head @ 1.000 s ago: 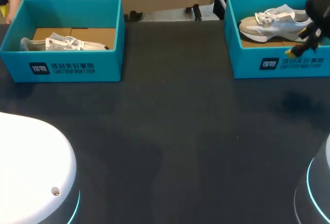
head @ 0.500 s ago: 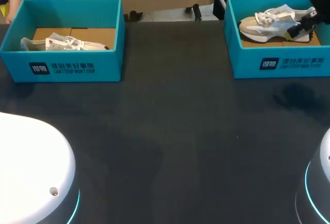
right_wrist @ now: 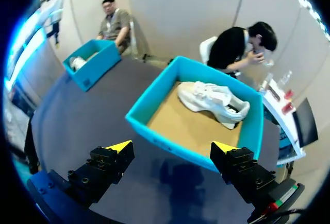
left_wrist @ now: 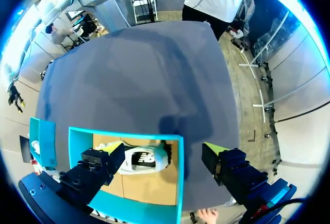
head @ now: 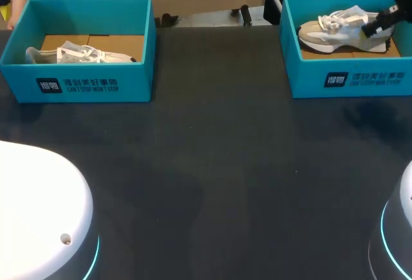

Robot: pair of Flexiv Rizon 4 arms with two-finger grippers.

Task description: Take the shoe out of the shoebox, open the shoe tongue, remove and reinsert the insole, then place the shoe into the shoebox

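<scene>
Head view first. The right gripper (head: 376, 26) has climbed up the picture over the last second. It started at the front wall of the right-hand teal cardboard shoebox (head: 347, 82) and now sits over the heel of the white and beige lace-up sneaker (head: 335, 30), which rests on its sole inside that box. Its soft shadow (head: 373, 112) falls on the dark table top (head: 212, 164) in front of the box, so the claw is probably high up rather than down at the shoe. From here its opening cannot be read. Nothing else has stirred. The left-hand teal cardboard shoebox (head: 77, 84) keeps its grey and white shoe (head: 77, 55), lying on its side by the near wall. The left arm's claw does not show in this view.

Left wrist view next. The left gripper (left_wrist: 164, 151) hangs with its fingers spread wide, gripping nothing, above what looks to be that left-hand box (left_wrist: 129, 131). The shoe (left_wrist: 142, 161) lies beneath. One finger crosses the shoe's end in the picture, but whether it touches cannot be told.

Right wrist view last. The right gripper (right_wrist: 171, 147) is wide open and empty, over bare table. The right-hand box (right_wrist: 154, 131) is just ahead of it, and the sneaker (right_wrist: 214, 100) lies by the far wall, untouched.

So the approach is under way and lifting the shoe out has not begun. The claw has yet to pass the near wall and come down on the sneaker.
</scene>
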